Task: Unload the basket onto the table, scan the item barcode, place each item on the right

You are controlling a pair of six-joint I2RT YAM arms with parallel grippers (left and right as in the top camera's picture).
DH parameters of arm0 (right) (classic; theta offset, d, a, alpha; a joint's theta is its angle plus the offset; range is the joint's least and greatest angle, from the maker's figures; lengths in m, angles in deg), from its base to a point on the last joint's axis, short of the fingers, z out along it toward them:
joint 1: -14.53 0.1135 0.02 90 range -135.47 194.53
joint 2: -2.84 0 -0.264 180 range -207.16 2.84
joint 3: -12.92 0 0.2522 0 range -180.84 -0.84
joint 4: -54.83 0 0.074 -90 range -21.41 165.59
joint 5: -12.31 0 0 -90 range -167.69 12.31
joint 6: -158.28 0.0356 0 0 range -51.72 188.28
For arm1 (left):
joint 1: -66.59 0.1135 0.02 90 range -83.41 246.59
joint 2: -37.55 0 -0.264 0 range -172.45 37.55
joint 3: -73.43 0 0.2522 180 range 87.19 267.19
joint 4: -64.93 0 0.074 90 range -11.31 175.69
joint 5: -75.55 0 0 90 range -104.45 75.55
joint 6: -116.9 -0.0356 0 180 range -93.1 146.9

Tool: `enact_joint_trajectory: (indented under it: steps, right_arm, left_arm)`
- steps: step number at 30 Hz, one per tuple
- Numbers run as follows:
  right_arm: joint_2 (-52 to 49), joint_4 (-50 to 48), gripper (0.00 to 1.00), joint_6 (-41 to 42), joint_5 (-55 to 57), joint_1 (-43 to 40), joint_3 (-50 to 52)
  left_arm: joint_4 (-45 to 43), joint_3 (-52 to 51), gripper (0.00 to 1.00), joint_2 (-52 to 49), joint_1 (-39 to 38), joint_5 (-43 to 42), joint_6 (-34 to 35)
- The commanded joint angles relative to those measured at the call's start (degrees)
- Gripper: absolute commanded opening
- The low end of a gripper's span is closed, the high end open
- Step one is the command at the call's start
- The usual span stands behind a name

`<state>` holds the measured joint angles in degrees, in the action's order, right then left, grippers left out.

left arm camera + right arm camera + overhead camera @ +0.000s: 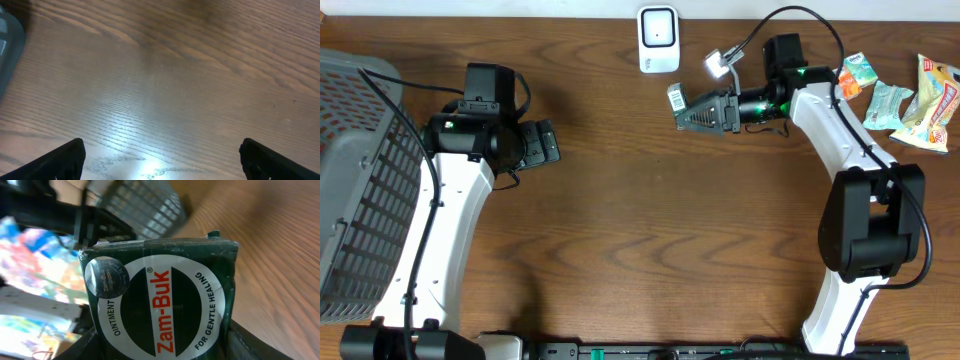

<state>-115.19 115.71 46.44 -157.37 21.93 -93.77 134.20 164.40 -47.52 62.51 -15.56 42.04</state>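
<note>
Box [160,305] reads Zam-Buk — ointment.

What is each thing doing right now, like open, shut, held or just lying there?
Left fingers: wide open, holding nothing.
Right fingers: closed on the Zam-Buk box.
Zam-Buk box: gripped, barcode sticker facing up, apart from the scanner.
Scanner: standing on the table, untouched.
Snack packets: lying on the table, untouched.
Basket: sitting at the left edge, untouched.
</note>
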Motion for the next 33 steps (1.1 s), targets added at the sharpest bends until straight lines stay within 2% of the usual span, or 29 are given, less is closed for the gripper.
enact_joint_trajectory:
  steps: [1, 33]
  right_arm:
    - [0.1, -0.2, 0.56, -0.9, -6.8, 0.0, -0.9]
    - [0.1, -0.2, 0.56, -0.9, -6.0, 0.2, -0.9]
  left_arm:
    - [0.2, 0.2, 0.98, -0.3, 0.0, 0.7, -0.3]
    - [0.2, 0.2, 0.98, -0.3, 0.0, 0.7, -0.3]
